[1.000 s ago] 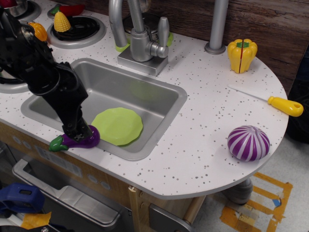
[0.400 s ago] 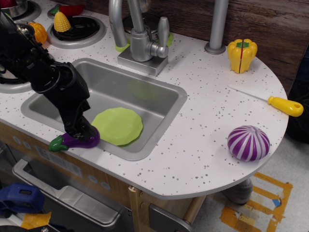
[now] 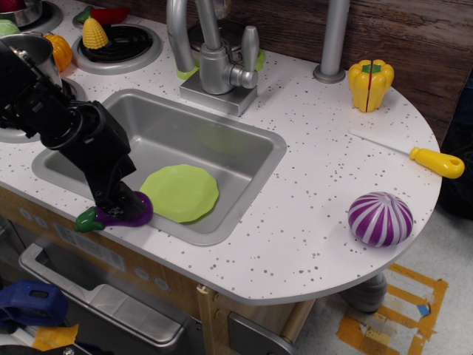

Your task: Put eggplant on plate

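Note:
The dark-purple eggplant [image 3: 127, 217] with a green stem cap lies on the front rim of the sink, stem pointing left. The lime-green plate [image 3: 180, 192] lies flat in the sink, just right of the eggplant and touching or nearly touching it. My black gripper [image 3: 118, 203] comes down from the upper left and sits right on top of the eggplant. Its fingers are pressed against the eggplant's top, but the arm hides whether they are closed around it.
The steel sink [image 3: 244, 148] has a faucet [image 3: 214, 59] behind it. A purple-and-white striped round toy [image 3: 380, 219], a yellow-handled tool [image 3: 436, 161] and a yellow pepper [image 3: 371, 84] are on the right counter. Corn [image 3: 94, 33] sits on a burner at the back left.
The arm has barely moved over the eggplant. The eggplant and plate have barely moved.

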### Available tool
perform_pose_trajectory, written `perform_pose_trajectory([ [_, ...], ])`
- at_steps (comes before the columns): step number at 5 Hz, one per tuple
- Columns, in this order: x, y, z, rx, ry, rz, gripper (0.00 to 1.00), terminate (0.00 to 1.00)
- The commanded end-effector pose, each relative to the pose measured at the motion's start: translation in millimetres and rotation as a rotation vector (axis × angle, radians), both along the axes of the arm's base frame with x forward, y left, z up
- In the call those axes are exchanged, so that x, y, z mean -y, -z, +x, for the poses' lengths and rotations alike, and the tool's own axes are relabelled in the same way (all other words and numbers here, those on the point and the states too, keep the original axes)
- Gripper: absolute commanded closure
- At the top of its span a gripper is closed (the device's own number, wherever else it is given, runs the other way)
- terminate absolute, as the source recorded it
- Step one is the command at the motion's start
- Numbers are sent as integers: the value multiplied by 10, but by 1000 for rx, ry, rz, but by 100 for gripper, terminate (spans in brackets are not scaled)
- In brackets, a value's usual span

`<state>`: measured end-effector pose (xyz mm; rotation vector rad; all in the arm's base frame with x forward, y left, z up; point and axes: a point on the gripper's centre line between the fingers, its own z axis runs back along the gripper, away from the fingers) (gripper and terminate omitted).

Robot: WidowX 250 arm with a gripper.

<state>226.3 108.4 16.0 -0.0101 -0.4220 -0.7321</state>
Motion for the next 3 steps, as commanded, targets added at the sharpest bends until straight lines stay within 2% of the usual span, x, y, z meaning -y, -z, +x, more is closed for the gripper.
perform_pose_trajectory([
  [1, -40, -5, -28, 30, -10, 10, 0, 0],
  [2, -13, 36, -31, 41, -11, 12, 0, 0],
  [3, -17, 109, -10, 50, -15, -11, 0, 0],
])
